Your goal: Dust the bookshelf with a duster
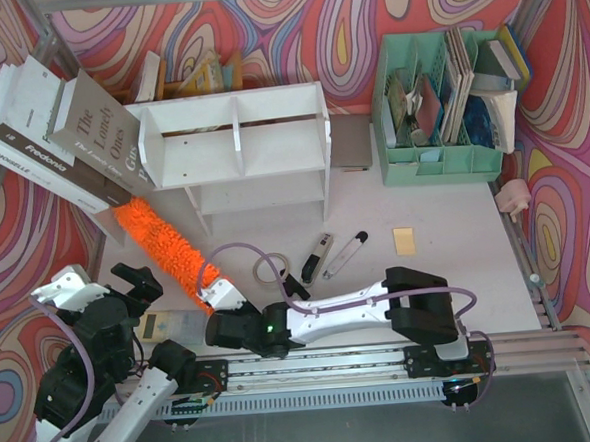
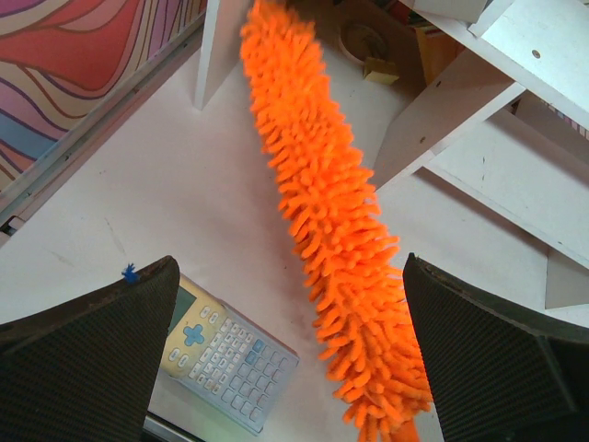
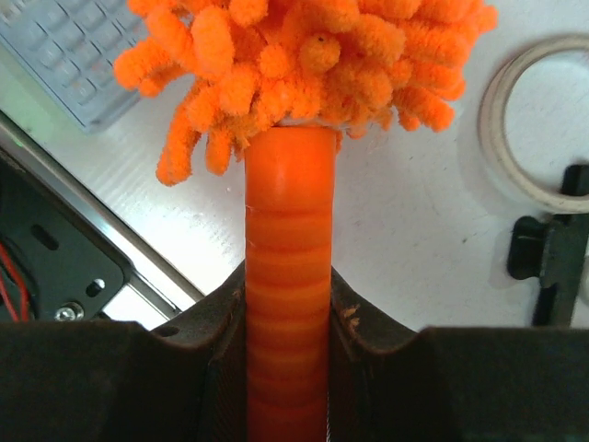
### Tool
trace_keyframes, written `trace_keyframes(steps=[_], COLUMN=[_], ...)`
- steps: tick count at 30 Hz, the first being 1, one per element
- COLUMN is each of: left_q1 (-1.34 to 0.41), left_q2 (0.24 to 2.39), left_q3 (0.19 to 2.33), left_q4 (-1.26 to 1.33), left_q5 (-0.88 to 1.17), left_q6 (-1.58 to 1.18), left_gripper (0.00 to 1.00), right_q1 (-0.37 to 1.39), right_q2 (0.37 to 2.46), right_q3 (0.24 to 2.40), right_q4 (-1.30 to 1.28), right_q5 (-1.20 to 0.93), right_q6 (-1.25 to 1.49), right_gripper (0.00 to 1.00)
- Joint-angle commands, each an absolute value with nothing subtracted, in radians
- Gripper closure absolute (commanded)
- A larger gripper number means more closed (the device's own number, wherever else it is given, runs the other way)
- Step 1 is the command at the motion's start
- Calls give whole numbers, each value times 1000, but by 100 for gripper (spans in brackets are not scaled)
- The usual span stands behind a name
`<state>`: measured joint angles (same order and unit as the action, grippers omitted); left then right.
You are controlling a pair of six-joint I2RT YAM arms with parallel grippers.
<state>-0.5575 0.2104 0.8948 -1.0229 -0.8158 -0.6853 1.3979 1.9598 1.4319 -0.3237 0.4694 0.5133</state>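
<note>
Two books (image 1: 59, 130) beside the duster (image 1: 162, 254): "Fredonia", "The Lonely Ones".

We record a fluffy bright orange chenille duster (image 2: 331, 212) crossing from top centre to lower right; a pale grey calculator (image 2: 225, 354) lies lower left.

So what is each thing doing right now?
Duster: handle clamped in the right end effector, fluffy head reaching toward the bookshelf's left end.
Right end effector: shut on the duster's handle.
Left end effector: open, holding nothing.
Bookshelf: standing upright.
Calculator: lying face up.
Tape roll: lying flat.
</note>
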Motion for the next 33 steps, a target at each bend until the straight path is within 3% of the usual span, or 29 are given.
trace_keyframes(steps=[1, 14, 29, 33], left_q1=[-563, -562, -563, -564], left_q2=[215, 200, 191, 186], left_q3=[885, 884, 884, 884], left_q4=[-1017, -1016, -1016, -1016], left_q5=[-816, -817, -818, -821], left_q6=[-687, -688, -688, -689], left_gripper=[2, 2, 2, 2], right_q1=[1394, 1387, 1385, 1383], right_q2=[2002, 1902, 2098, 2067], right_q3=[1443, 1527, 1525, 1546], right_q4=[-323, -284, -319, -322], right_q5=[476, 583, 385, 423], right_q6=[535, 436, 489, 468], right_gripper=[100, 100, 100, 100])
